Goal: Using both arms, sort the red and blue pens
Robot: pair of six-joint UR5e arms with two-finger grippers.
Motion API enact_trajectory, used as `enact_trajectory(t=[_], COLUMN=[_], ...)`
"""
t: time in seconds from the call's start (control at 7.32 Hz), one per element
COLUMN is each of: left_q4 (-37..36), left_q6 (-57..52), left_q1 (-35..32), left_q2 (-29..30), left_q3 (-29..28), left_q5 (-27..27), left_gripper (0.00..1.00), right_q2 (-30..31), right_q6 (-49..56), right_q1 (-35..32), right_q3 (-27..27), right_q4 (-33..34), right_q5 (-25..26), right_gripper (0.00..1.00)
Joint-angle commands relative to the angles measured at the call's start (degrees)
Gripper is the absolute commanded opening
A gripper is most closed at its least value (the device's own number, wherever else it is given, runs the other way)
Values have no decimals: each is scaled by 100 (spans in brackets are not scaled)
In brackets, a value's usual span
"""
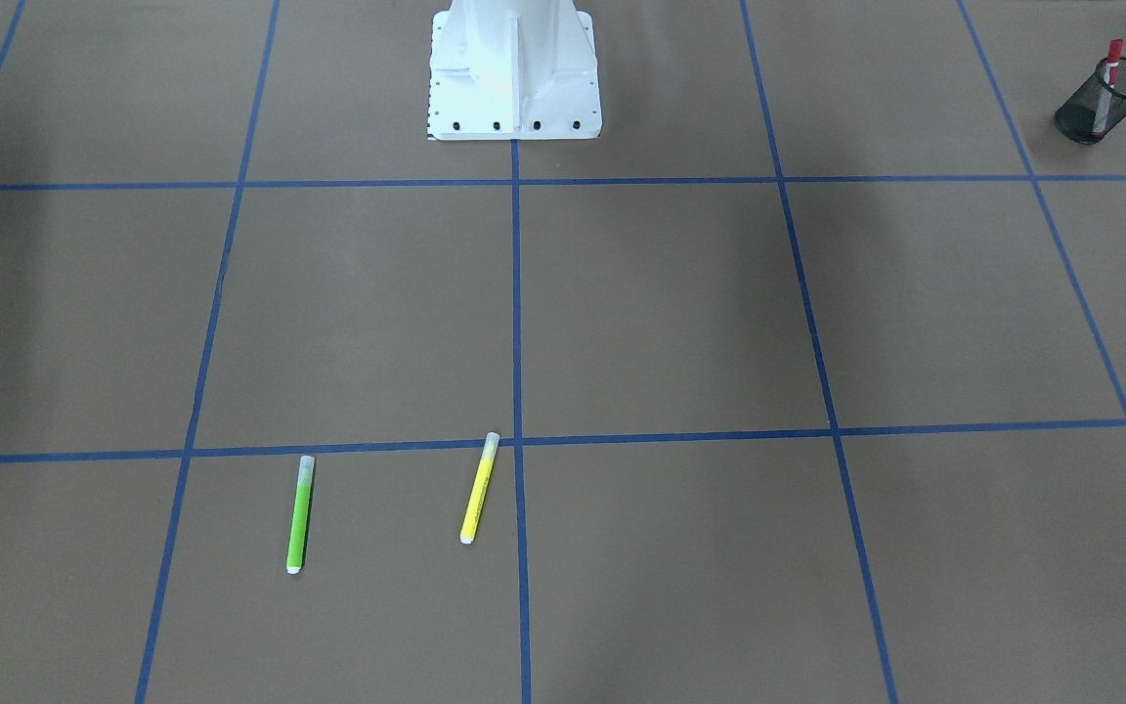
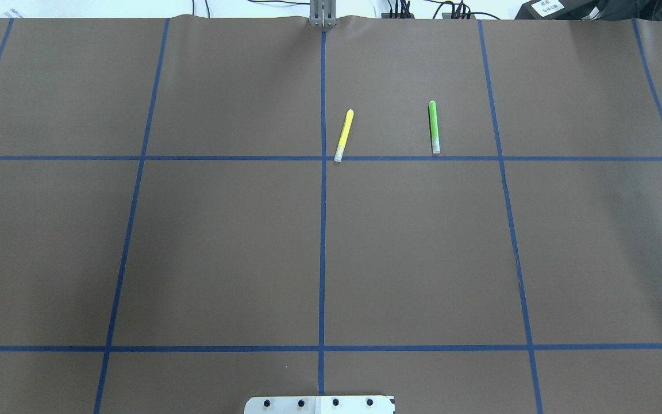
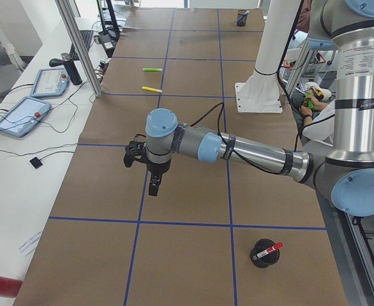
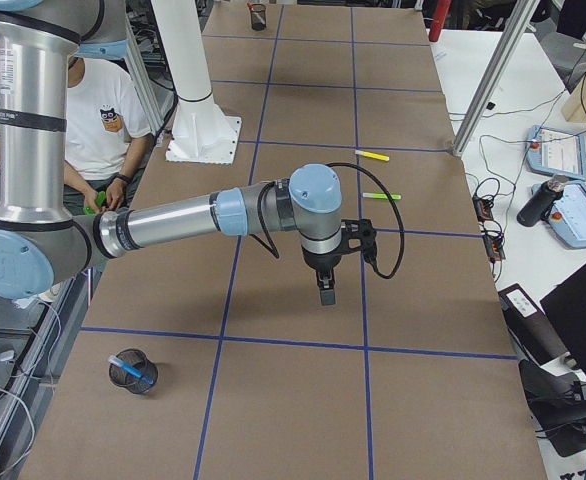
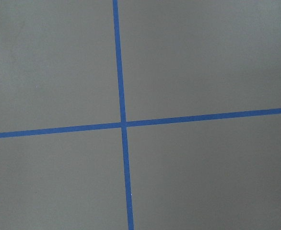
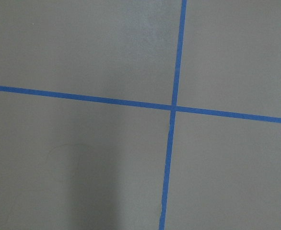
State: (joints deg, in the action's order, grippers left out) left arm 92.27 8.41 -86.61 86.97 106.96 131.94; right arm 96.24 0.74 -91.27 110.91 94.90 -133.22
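Showing only from exterior right — blue highlighter (image 4: 133, 373) in cup (image 4: 119, 362)

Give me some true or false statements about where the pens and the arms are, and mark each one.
The white marker with red cap stands in a black mesh cup. True.
The green highlighter and the yellow highlighter lie on the brown table. True.
The blue highlighter with translucent cap lies loose on the table. False: it sits in a second black mesh cup.
The left pincer grips the yellow highlighter. False: that highlighter lies on the table, far from the pincer.
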Motion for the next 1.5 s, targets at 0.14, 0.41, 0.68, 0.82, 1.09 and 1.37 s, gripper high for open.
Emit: enact_trajectory(t=[0.14,0.41,0.68,0.82,1.09,1.37], left_q4=[1,10,10,10,10,10], left_q6=[3,3,3,3,11,3], left_q1=[12,3,3,3,12,12], left_q2=[4,-5,-5,4,4,4], left_q3=[62,70,70,70,62,35], left_q5=[7,7,7,7,208,209], left_gripper=[100,100,100,100,100,100], right_q2=[9,9,9,9,9,9], right_q6=[-3,-3,-4,-4,-12,-12], right_q1=[3,4,30,30,39,47], right_q3=[-25,-61,-78,-78,-87,-113], right_q4=[-6,-6,-6,-6,-6,-6], right_q5=[24,33,33,16,7,-2], right_gripper=[100,100,100,100,100,100])
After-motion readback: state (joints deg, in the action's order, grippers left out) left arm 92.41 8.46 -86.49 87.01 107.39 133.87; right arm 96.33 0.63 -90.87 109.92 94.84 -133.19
